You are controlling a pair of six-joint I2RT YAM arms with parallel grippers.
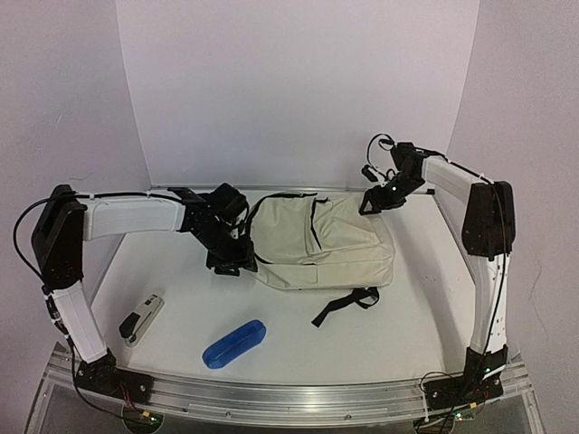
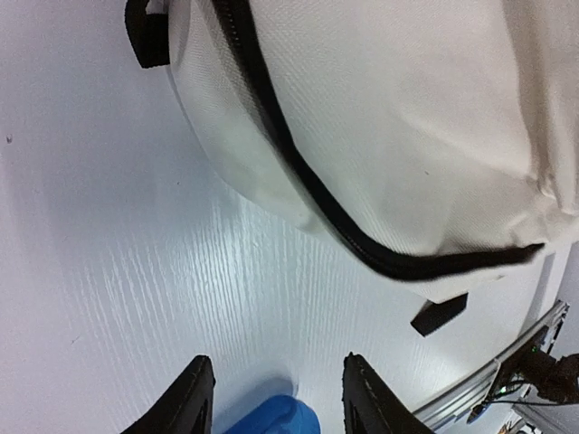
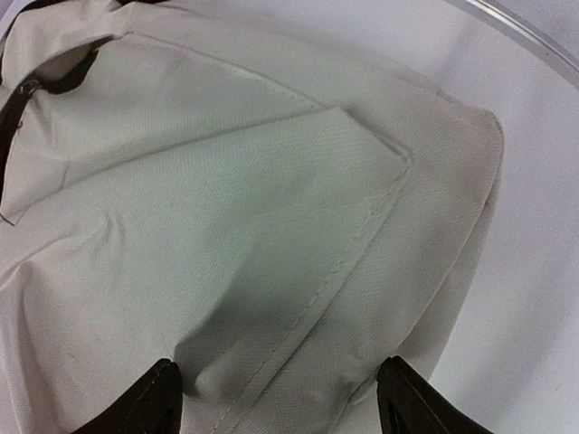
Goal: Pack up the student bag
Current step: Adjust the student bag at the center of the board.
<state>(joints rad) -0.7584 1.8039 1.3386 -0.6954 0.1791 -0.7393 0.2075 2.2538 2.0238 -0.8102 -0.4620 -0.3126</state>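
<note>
Two arms flank the student bag, which lies flat on the table toward the far middle, front panel up so that its black zipper faces the cameras. I cannot tell from here whether the main compartment is open. I have the left jaws low at the bag's left end, just beside the curve of that zipper. That is the spot from which, in my judgement, the mouth can be caught and lifted. Their fingers stand moderately apart and hold nothing. The blue showing between them is the pencil case, which lies well apart near the front edge and is not in the grip. The right jaws hang over the far right corner of the bag, fingers spread wide above the stitched pocket seam with no fabric pinched. I read that position as a brace, ready to pin or tug the cloth so the soft bag does not slide when the other side pulls. Whether those tips touch the fabric I cannot tell. A loose strap trails from the bag's near side, clear of both arms. The pencil case and a grey and black stapler-like tool lie at the near left, within the left arm's reach and not yet packed, so packing has barely begun.
</note>
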